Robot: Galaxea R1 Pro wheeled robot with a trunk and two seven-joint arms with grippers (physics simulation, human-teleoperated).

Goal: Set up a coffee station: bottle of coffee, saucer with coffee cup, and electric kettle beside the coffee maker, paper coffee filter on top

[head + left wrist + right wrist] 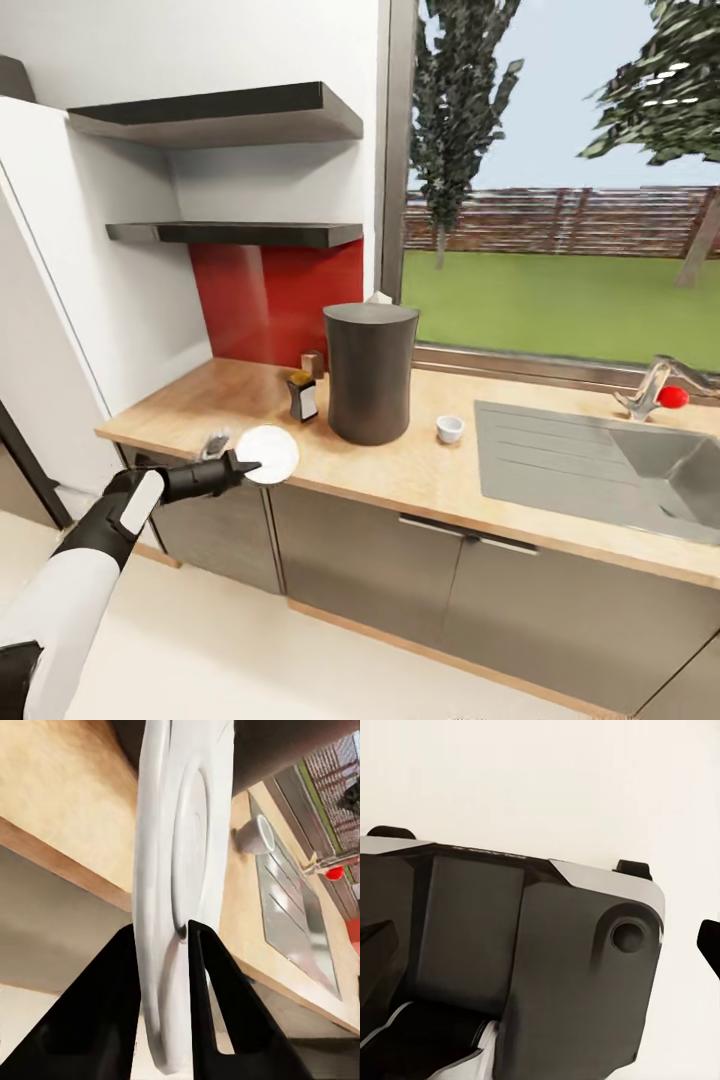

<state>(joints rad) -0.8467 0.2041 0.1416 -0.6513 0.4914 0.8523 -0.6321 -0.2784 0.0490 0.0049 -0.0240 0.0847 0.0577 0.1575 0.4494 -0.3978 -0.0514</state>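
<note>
**Q:** What does the left gripper (243, 465) hold, and how wide does it stand?

**A:** It is clamped on the small flat round white saucer (268, 454). In the left wrist view the two black fingers (206, 997) pinch the disc's rim (169, 907) from either side, the gap between them no wider than the rim itself. The saucer is tilted up on edge, at the near left edge of the long light wood-grain kitchen countertop (400, 470).

**Q:** Where do the other items stand relative to it?

**A:** Just beyond and to the right, the tall matte dark-grey cylindrical coffee maker (370, 372) stands upright on the countertop, with a small white paper coffee filter (379, 297) peeking over its flat top. Touching or just beside its left flank is the small dark bottle of coffee (302, 396) with a golden-yellow cap. The tiny plain white coffee cup (450, 429) sits on the wood to the right of the coffee maker, well apart from the saucer. Farther right lies a steel sink (600, 465) with a red-knobbed tap (668, 392). Two glossy black wall shelves (235, 233) hang above, at the far left.

**Q:** And the right gripper?

**A:** The right wrist view shows dark and grey robot body panels (510, 967) against a pale surface; whether that claw is released or clenched cannot be told.
</note>
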